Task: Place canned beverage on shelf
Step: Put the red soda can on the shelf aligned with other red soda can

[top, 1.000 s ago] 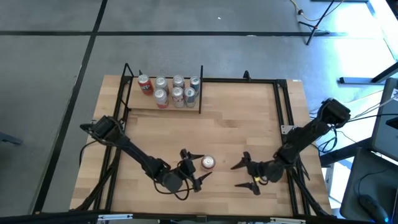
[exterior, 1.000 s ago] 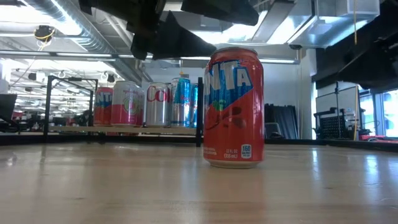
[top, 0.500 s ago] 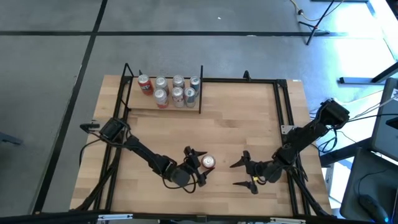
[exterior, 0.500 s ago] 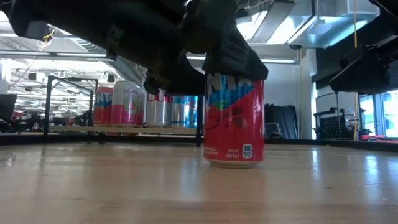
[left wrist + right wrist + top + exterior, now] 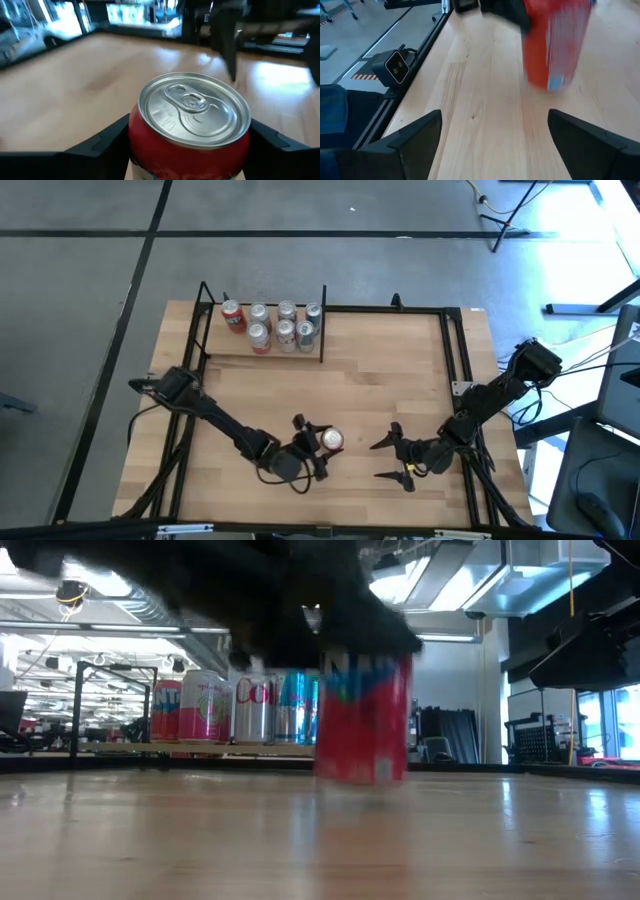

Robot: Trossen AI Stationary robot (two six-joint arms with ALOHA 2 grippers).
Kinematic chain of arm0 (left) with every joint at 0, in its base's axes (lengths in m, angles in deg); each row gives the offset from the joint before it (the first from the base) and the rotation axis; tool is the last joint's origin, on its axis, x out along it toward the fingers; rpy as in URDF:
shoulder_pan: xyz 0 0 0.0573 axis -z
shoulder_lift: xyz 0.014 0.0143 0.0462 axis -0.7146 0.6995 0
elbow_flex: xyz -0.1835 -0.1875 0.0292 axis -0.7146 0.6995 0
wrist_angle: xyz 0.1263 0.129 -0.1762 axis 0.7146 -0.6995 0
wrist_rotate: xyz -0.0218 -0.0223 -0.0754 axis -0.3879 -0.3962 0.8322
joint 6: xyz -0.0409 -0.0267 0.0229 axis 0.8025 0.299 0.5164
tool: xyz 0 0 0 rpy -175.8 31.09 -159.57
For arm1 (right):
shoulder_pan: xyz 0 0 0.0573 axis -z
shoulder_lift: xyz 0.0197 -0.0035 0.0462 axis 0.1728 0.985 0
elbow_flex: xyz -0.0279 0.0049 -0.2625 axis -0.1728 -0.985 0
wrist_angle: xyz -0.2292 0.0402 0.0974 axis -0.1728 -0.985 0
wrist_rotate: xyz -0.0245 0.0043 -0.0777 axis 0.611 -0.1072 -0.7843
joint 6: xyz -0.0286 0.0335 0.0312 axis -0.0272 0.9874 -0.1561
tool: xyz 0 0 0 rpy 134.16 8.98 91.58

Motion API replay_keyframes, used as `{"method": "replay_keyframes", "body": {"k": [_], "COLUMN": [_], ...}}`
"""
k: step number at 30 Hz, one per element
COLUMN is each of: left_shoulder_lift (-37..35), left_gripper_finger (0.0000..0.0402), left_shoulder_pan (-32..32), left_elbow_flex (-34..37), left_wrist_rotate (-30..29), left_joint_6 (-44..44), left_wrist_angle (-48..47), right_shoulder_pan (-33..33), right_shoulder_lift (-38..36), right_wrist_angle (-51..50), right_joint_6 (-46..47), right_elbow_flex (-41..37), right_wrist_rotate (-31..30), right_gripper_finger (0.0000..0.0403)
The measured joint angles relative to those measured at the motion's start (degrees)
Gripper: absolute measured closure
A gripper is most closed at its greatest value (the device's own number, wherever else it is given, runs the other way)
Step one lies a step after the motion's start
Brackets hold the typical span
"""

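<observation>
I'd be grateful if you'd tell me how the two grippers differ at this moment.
The left gripper has its fingers either side of the red can; the right gripper holds nothing, its fingers spread wide. The left sits mid-table, the right nearer the table's right edge. Both are low over the wooden tabletop.

Bare worktop spans the frame's middle, between the red can at lower centre and the shelf at upper left, where seven cans crowd the plank.

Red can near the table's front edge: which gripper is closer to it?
Left. The left gripper has its fingers on either side of the red can; the right gripper waits open, apart, farther right.
</observation>
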Motion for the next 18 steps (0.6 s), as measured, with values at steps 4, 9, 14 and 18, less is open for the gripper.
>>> {"method": "replay_keyframes", "body": {"k": [4,9,14,18], "left_shoulder_lift": [-6.8,-17.1,-28.3,-35.5], "left_gripper_finger": [0.0141,0.0141,0.0141,0.0141], "left_shoulder_pan": [2.6,6.4,8.1,7.6], "left_elbow_flex": [-0.2,-0.1,-0.1,1.6], "left_wrist_rotate": [-6.3,-17.6,-24.1,-25.4], "left_joint_6": [-3.6,-2.7,11.9,31.8], "left_wrist_angle": [-4.9,-20.0,-45.1,-68.5], "right_shoulder_pan": [0.0,0.0,0.0,0.0], "right_shoulder_lift": [0.0,0.0,0.0,0.0], "right_wrist_angle": [0.0,-0.3,-2.1,-3.2], "right_joint_6": [0.0,-0.2,-0.4,-1.1], "right_elbow_flex": [0.0,0.0,0.0,0.0], "right_wrist_rotate": [0.0,-1.7,-6.0,-10.3], "right_gripper_finger": [0.0054,0.0054,0.0054,0.0054]}}
